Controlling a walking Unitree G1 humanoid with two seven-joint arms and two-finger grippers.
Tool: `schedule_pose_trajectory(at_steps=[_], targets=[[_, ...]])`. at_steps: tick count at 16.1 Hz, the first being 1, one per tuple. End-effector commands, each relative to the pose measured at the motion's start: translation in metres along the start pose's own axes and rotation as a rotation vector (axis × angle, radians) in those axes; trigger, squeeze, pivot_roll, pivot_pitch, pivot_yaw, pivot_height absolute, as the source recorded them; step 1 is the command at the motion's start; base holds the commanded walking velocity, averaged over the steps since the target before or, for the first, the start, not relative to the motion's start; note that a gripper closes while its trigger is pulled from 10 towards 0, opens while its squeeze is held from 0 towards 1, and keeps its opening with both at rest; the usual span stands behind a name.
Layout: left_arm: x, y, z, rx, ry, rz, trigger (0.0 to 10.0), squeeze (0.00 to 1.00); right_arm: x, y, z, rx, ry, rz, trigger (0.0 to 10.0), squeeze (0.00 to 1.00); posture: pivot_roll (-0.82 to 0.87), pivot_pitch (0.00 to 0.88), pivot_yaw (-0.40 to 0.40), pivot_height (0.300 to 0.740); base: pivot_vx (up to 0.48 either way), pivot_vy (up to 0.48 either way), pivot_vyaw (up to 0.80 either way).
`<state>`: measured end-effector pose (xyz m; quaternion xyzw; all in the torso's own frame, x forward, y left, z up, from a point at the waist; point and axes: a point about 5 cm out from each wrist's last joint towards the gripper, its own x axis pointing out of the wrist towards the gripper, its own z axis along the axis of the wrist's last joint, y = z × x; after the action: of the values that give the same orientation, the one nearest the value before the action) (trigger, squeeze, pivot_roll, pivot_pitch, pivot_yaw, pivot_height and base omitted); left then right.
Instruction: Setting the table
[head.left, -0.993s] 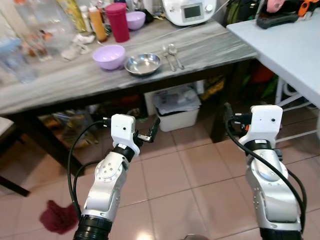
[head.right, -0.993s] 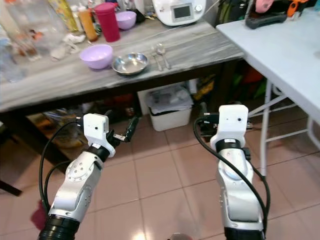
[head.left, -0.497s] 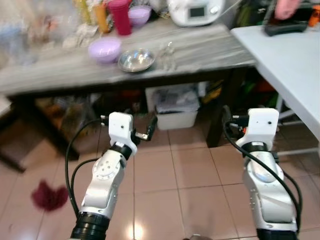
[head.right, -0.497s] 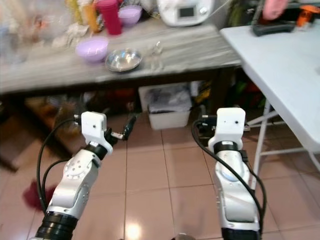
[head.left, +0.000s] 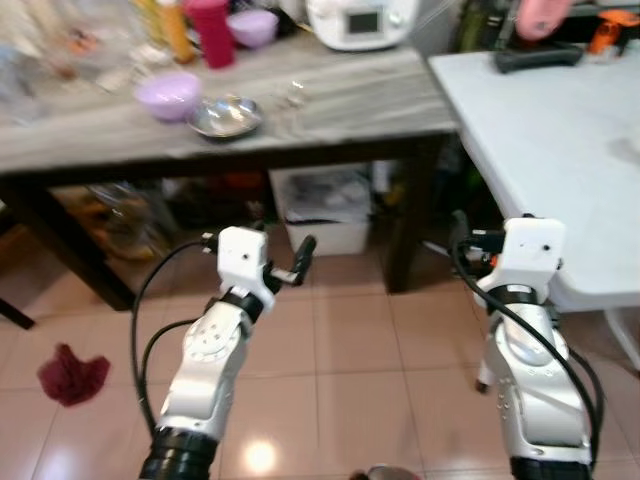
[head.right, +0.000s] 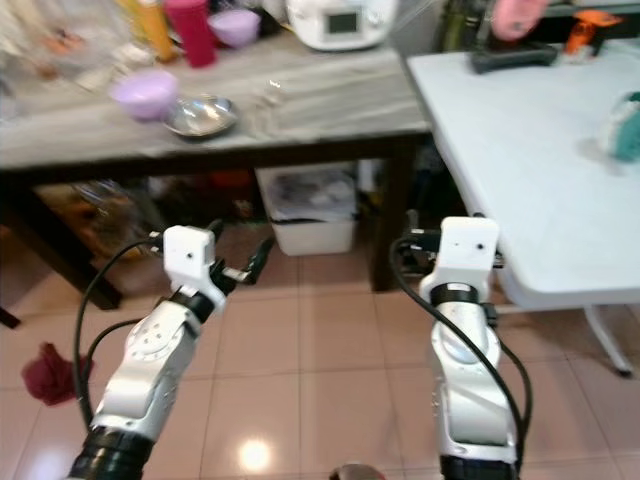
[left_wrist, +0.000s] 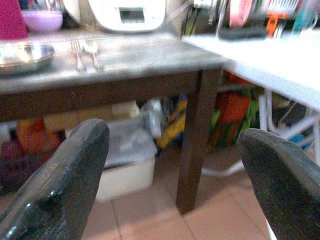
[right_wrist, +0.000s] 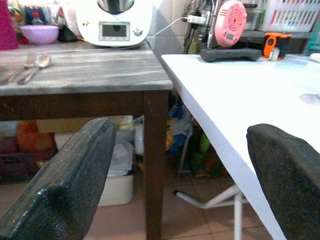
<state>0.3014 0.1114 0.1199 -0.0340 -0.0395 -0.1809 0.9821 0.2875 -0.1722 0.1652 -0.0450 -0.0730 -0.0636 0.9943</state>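
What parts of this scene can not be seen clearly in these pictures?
- Cutlery beside the steel bowl: motion blur in the eye views hides what pieces they are; in the left wrist view they look like a fork and spoon.
- Bottles at the wooden table's far end: blurred and cut by the picture edge.
- Teal thing on the white table: cut by the right eye view's edge.
- Storage under the wooden table: shaded by the tabletop.

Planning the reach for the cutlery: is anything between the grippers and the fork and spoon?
Yes: the grey table's front edge. Left gripper and right gripper are open in front of it, higher than the tabletop; fork and spoon lie on top.
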Motion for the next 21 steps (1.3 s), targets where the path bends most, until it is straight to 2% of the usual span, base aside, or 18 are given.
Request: schedule_pose_trajectory(at_steps=[1,16,17,21], targets=[[-0.0018,0.0073,0.0027,0.012,-0.003,0.011,10.0,0.0,0.0008,0.0015,0.0,0.001,-0.001,-0.003,10.0,0.0,-0.23,0.118,0.112,0.74,0.0,-0.48,0.0],[-0.0006,0.0108,0.0041,0.023,0.005,0.004,10.0,0.0,0.0033,-0.0023,-0.0038,0.007,0.007,-0.042,10.0,0.0,-0.23,0.117,0.117,0.74,0.0,-0.48,0.0],[-0.0013,0.0126,0.0046,0.065,0.002,0.016,10.0,0.0,0.0031,-0.0018,-0.0048,0.008,0.011,-0.042,10.0,0.0,-0.23,0.116,0.118,0.74,0.0,-0.39,0.0],[-0.001,0.0153,0.0055,0.019,-0.01,0.007,10.0,0.0,0.0043,-0.0014,-0.0061,0.016,0.017,-0.045,10.0,0.0,-0.23,0.11,0.121,0.74,0.0,0.0,0.0]])
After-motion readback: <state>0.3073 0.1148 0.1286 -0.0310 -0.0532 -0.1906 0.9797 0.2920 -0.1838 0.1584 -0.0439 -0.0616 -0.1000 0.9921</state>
